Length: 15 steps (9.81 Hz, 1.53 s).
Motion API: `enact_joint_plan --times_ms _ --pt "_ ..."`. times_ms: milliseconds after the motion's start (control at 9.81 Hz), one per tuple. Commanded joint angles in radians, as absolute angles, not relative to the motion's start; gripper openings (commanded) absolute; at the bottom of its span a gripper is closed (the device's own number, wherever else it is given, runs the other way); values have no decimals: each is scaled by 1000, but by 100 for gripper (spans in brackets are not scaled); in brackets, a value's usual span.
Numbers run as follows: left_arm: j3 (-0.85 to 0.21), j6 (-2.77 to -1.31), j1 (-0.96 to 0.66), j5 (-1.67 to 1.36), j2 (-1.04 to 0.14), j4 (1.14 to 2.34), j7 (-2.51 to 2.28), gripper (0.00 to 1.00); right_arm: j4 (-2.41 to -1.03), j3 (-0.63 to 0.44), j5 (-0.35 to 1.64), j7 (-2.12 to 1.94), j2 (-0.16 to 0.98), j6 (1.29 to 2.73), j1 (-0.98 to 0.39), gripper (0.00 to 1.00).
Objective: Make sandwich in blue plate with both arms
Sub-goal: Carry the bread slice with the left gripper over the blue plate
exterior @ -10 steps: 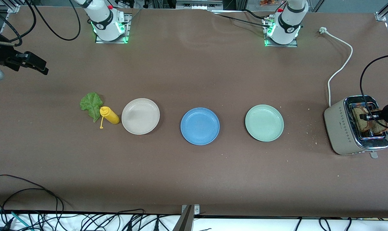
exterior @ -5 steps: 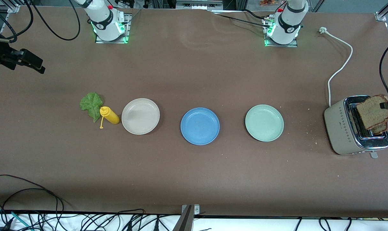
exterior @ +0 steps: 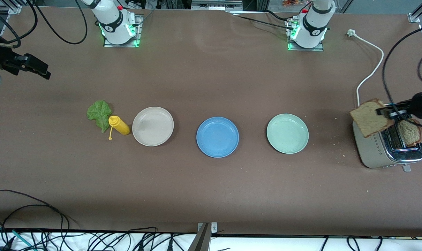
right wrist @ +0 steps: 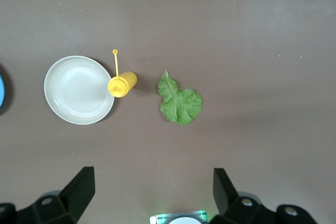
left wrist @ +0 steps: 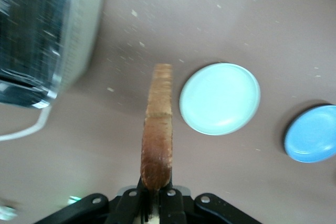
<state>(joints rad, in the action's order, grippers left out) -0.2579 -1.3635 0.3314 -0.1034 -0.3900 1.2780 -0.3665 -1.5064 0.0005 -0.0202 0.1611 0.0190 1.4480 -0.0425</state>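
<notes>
The left gripper, a small black two-finger claw, is clamped tight on the crust edge of a brown wholegrain bread slice and holds it in the air over the beige metal toaster, above the toaster's edge toward the plates. In the left wrist view the slice shows edge-on, pinched between the black fingertips. A second brown bread slice stands in the toaster's slot directly under this claw's arm. A white power cord runs from the toaster toward the left arm's base.

Out from the held slice, toward the right arm's end of the table, the round pale mint-green plate comes first, then the round shallow mid-blue plate with nothing on it, then the round beige-white plate, each well apart from the next.

The right gripper waits with its jaws spread wide and nothing in them, over the brown table at the right arm's end. From its wrist view the crinkled green lettuce leaf lies below it on the table, the yellow plastic squeeze bottle lies on its side just beside the leaf, and the beige-white plate sits past the bottle, close to it.
</notes>
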Motion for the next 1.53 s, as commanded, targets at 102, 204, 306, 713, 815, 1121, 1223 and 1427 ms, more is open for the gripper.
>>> enact_joint_plan --times_ms 102,204,306,713,815,1121,1223,1427 --pt "-380 -1657 310 -241 -385 1452 -685 0 -1493 3 -32 163 38 1422 -41 100" --pt "-444 -1752 310 -241 -387 1492 -772 0 -1494 3 -32 161 37 1420 -41 100" --pt "-501 -1846 308 -245 -387 1529 -837 0 -1494 3 -29 163 37 1411 -41 100" --pt "-551 -2196 160 -256 -414 1628 -1052 0 -1491 5 -28 167 38 1410 -43 100" --pt "-551 -2300 109 -255 -426 1649 -1115 0 -1491 6 -28 167 38 1410 -43 100" --pt "-549 -2680 -23 -244 -434 1822 -1233 0 -1491 6 -26 169 46 1420 -43 100" --pt "-548 -2759 -59 -244 -454 1856 -1247 0 -1491 6 -26 169 45 1419 -44 100" --pt "-543 -2841 -118 -241 -511 1876 -1253 0 -1491 5 -25 170 46 1413 -41 100"
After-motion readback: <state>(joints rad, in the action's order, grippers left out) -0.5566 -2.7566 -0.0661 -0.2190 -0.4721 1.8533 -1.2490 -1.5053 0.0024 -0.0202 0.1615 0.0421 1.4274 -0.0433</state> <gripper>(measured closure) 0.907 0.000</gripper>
